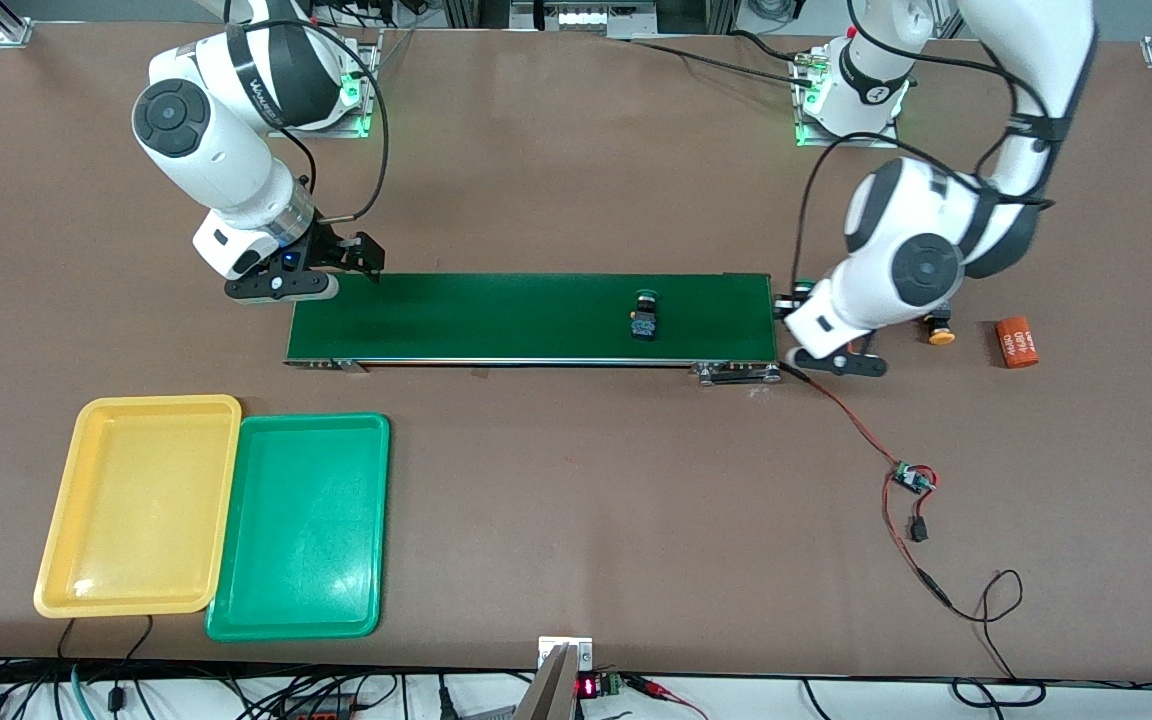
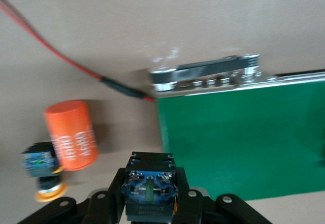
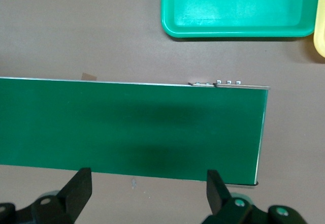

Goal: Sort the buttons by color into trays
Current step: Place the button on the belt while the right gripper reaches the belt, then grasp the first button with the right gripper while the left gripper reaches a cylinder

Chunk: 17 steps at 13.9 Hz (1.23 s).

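**Q:** Where are the trays?

**A:** Nearer the front camera than the conveyor belt [image 1: 496, 318], toward its right-arm end. The yellow tray [image 1: 61, 500] and green tray [image 1: 366, 520] lie side by side, touching.

**Q:** And the buttons?

**A:** One button [image 1: 645, 320] stands on the belt, toward its left-arm end. A yellow-capped button [image 1: 940, 332] lies on the table off that end, beside an orange cylinder [image 1: 1016, 342].

**Q:** Your pincers?

**A:** My left gripper [image 2: 150, 196] is just off the belt's left-arm end, clamped on a black-bodied button [image 2: 150, 176]. My right gripper [image 3: 148, 189] hangs over the belt's right-arm end, spread wide and holding nothing.
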Available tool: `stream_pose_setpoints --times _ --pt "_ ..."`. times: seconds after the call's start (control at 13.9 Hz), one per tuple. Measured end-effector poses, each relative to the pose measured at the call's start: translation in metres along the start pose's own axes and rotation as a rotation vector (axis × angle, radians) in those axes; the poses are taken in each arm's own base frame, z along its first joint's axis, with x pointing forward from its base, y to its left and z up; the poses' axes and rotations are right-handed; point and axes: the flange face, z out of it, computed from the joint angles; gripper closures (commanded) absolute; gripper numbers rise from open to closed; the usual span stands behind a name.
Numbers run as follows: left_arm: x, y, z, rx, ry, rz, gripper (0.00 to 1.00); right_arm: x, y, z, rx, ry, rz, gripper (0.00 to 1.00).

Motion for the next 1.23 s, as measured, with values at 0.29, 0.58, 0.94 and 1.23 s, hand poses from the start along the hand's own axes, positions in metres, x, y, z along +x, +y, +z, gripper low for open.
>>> stream_pose_setpoints --times 0.29,0.58,0.94,1.23 --pt "0.000 0.047 0.023 -0.034 0.054 -0.022 1.00 0.002 0.004 -0.001 0.001 0.003 0.009 0.00" --pt "0.000 0.075 0.047 -0.059 0.082 -0.050 0.90 0.004 0.011 -0.003 0.001 0.005 0.023 0.00" --pt "-0.004 0.084 0.054 -0.061 0.084 -0.072 0.00 0.004 0.011 -0.002 0.001 0.006 0.022 0.00" --pt "0.006 0.082 0.005 -0.089 0.178 -0.083 0.00 0.002 -0.006 0.001 0.008 0.021 0.044 0.00"
